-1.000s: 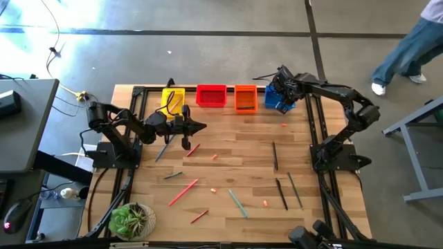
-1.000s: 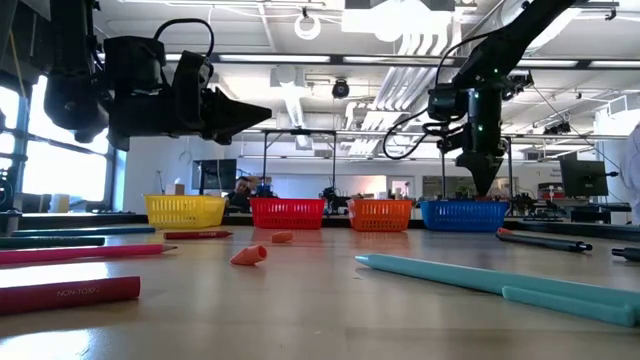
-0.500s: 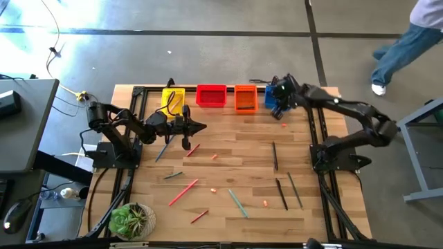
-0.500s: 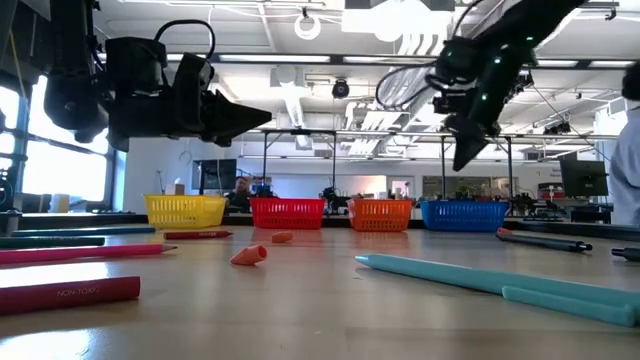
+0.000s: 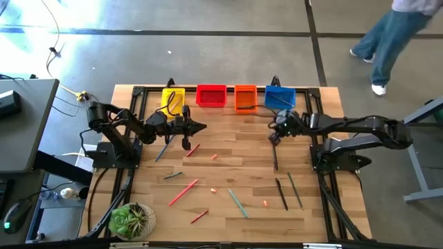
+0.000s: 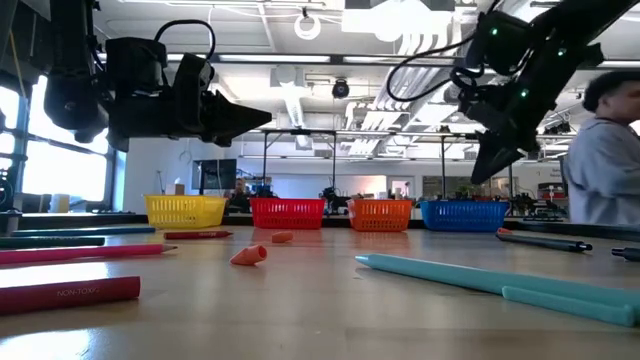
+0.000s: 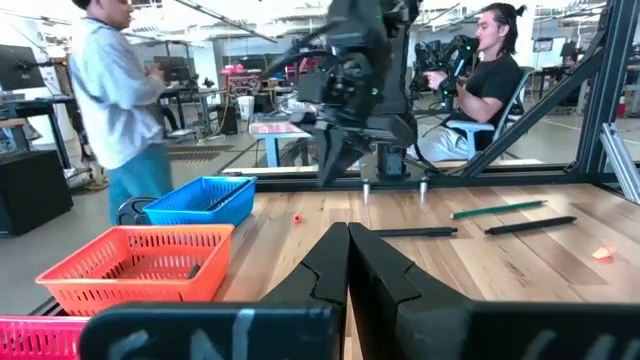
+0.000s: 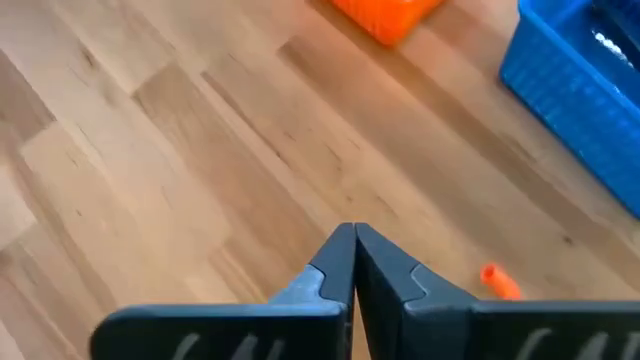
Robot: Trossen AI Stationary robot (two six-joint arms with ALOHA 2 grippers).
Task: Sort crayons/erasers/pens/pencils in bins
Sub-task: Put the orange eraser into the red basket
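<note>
Right end effector (image 8: pixel 353 262) fully closed and empty above bare table (image 8: pixel 180 150), near 1 eraser (image 8: pixel 499 281).

High view: overhead, straight down on the counter (image 5: pixel 228 162).
Low view: counter level, facing the bins (image 6: pixel 287 212).
Wrist views: close, forward; both show the blue bin (image 7: pixel 200 200).

blue bin (image 8: pixel 585 95) cut off, contents blurred
</note>
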